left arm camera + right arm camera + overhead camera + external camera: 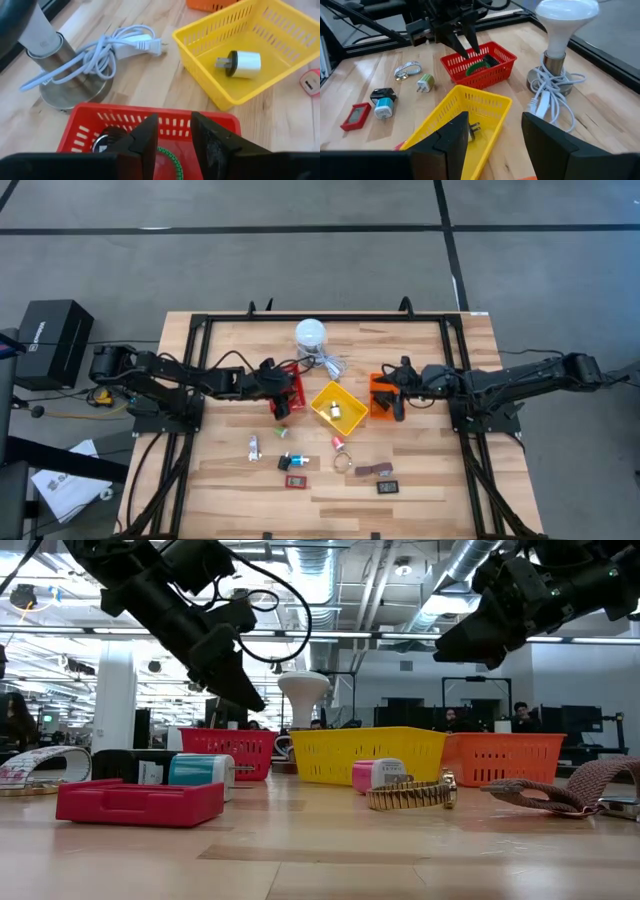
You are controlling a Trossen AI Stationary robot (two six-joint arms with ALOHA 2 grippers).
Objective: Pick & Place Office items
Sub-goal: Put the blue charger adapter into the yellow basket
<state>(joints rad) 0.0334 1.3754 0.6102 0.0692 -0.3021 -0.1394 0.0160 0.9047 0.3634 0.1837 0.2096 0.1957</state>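
Both tools hang apart over the baskets at mid-frame of the wooden counter (420, 480).

The left tool (172, 132), fingers spread and empty, hovers just above the red slotted plastic basket (85, 130), which holds a green ring (170, 157) and a round black piece (107, 137). The right tool (492, 127), also spread and holding nothing, sits over the orange plastic basket (381, 395) just right of centre. Between them the yellow plastic basket (338, 407) contains a white cylindrical plug adapter (243, 64). Lower in the frame, loose on the counter, lie a flat red rectangular piece (296, 481), a gold link-band watch (343, 460) and a brown woven watch strap.
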